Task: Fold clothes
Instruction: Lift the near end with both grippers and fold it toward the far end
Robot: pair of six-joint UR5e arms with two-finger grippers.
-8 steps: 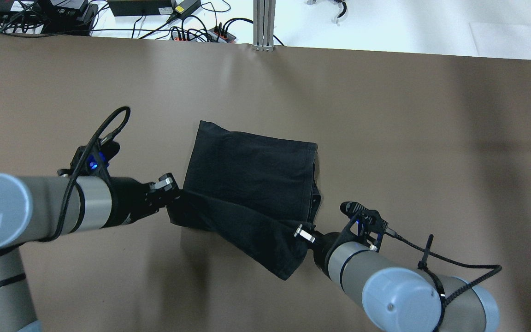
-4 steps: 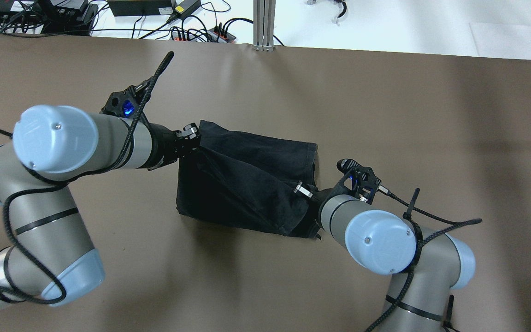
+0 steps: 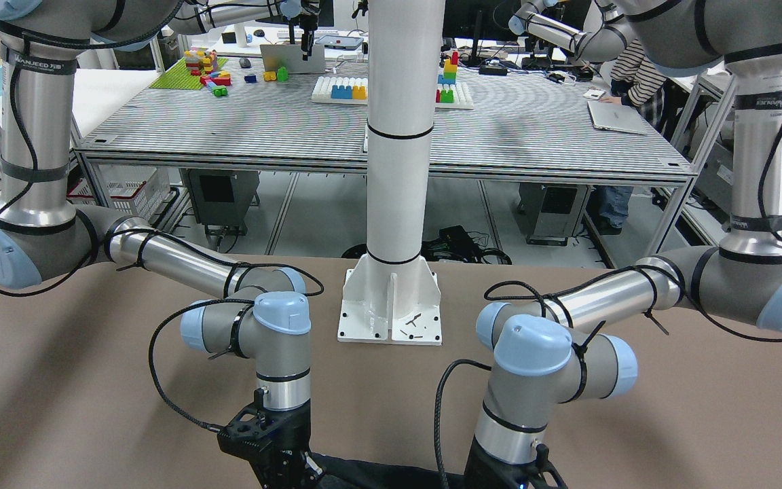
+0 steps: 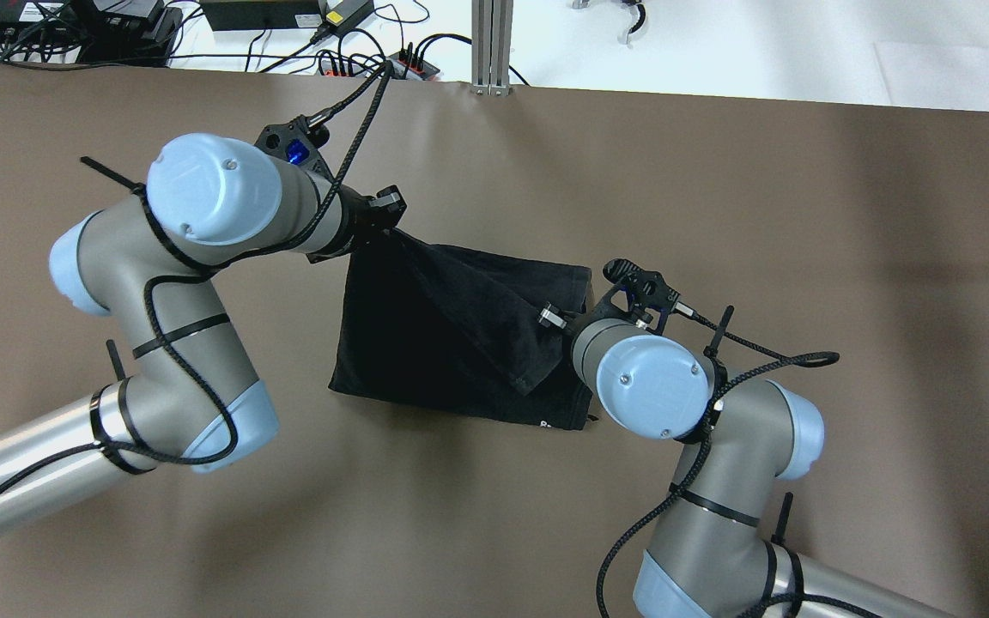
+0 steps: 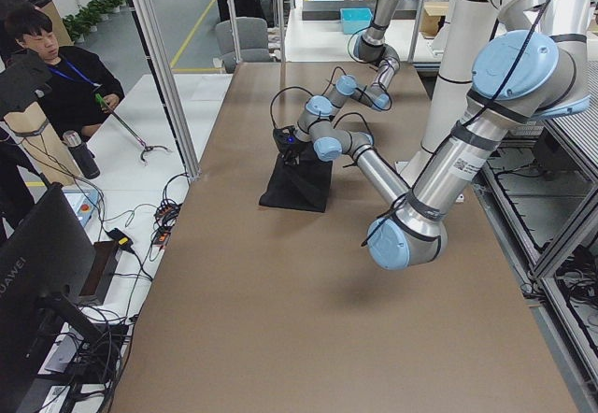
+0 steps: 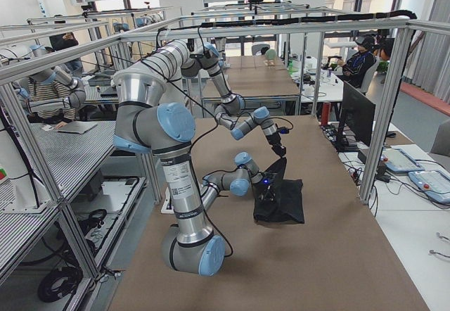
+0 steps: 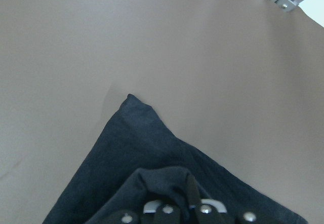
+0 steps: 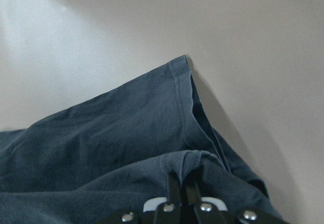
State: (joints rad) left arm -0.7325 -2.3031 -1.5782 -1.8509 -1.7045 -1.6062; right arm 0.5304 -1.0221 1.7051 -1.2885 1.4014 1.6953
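The clothes (image 4: pixel 434 352) are a single piece of soft, matte, dark charcoal fabric, roughly rectangular, with a stitched hem shown in the right wrist view. They lie near the middle of the tabletop (image 4: pixel 803 257). A lower layer is spread flat, and an upper layer is held up along one edge, sagging in slack folds between two pincers.

The left pincer (image 4: pixel 389 209) is pressed together on a bunched corner at the cloth's far left. The right pincer (image 4: pixel 549 316) is likewise pinched on a fold near the cloth's right side (in each wrist view the fabric is gathered between the fingers).

Two arms are counted – grey metal tubes with pale blue joint caps and black braided cables.

The tabletop is a smooth, plain brown sheet. A round white pillar (image 3: pixel 398 136) is bolted to it by a base plate (image 3: pixel 391 319). Beyond it stands a ribbed metal table carrying coloured blocks (image 3: pixel 340 88). A seated person (image 5: pixel 56 67) is seen in the left-end view.
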